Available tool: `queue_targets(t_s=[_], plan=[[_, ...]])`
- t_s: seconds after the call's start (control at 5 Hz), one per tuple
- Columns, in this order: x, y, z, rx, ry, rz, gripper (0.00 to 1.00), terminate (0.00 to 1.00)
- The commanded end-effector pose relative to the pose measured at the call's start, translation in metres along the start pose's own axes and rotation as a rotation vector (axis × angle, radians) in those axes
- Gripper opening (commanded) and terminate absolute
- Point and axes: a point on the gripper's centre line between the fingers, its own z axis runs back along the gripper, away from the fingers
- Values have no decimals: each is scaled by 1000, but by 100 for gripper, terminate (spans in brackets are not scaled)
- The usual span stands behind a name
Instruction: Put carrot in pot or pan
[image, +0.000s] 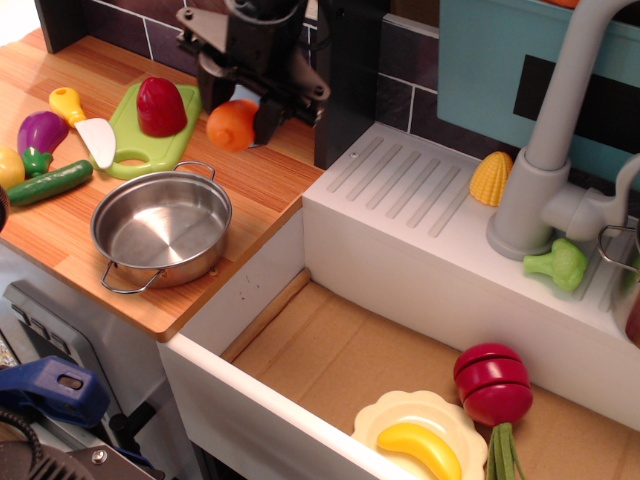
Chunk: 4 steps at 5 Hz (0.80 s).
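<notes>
The carrot (232, 125) hung in the air above the wooden counter (262, 188), grasped between the fingers of the gripper (238, 118). It was just beyond the far rim of the pot (161, 228) (the pot stood empty on the counter). To the left lay a green board (125, 150) with a red piece (161, 106).

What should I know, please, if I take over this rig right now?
Gripper: shut on the small rounded orange plastic carrot, held in the air above the wooden counter.
Round shallow stainless-steel pot: on the counter, below and left of the carrot in the picture, with nothing in it.
Done: carrot picked up.
Left: carry it over the pot, lower it and let go.
</notes>
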Motion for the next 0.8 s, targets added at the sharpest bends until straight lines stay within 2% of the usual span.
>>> queue_targets(t_s=[0.0, 0.2, 0.4, 0.6], plan=[[-8, 17, 5, -20, -20, 39, 0, 0], [-3, 26, 4, -62, -57, 5, 100, 0], [-3, 26, 4, -62, -57, 5, 100, 0], [-3, 26, 4, -62, -57, 5, 100, 100]])
